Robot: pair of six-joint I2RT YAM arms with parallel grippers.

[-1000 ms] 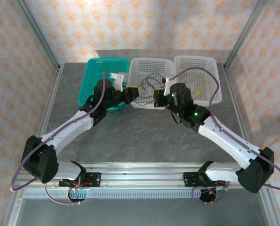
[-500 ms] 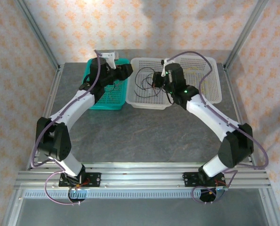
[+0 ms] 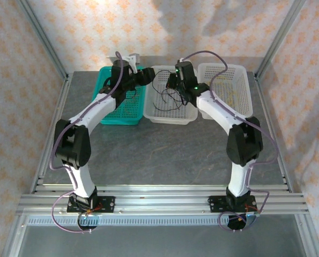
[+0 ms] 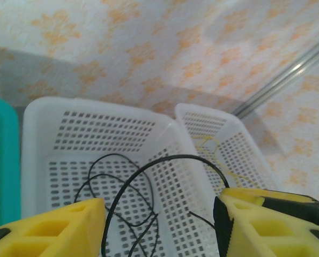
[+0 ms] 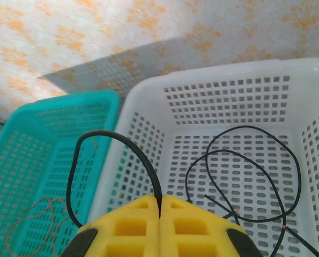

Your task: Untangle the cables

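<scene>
Both arms have stretched farther toward the back wall than half a second ago, so the left tool (image 3: 147, 76) and the right tool (image 3: 170, 81) now hang close together at the far end of the counter (image 3: 164, 144).

Three baskets stand side by side there, rims touching. The teal basket (image 3: 116, 122) on the left holds an orange-brown cable (image 5: 41, 201) curled on its floor. The middle white basket (image 3: 167, 120) holds thin black loops (image 5: 244, 127) spread across its perforated bottom. The right white basket (image 3: 249, 91) holds a yellow cable (image 4: 210, 142) lying along its floor.

Beyond the baskets the patterned wall rises just behind their far rims, so little room is left at the back. The near half of the counter lies open between the two arms, and metal frame posts stand at both back corners.

In the right wrist view, the right tool's yellow fingers (image 5: 132, 222) are pressed together on a held black strand (image 5: 103, 133), which arcs up and left over the seam between the teal and middle baskets. Whether this strand and the loops below are one wire cannot be told. In the left wrist view, the left tool's fingers (image 4: 52, 227) stand wide apart and grip nothing, and a black strand arches across the gap between them above the middle basket.
</scene>
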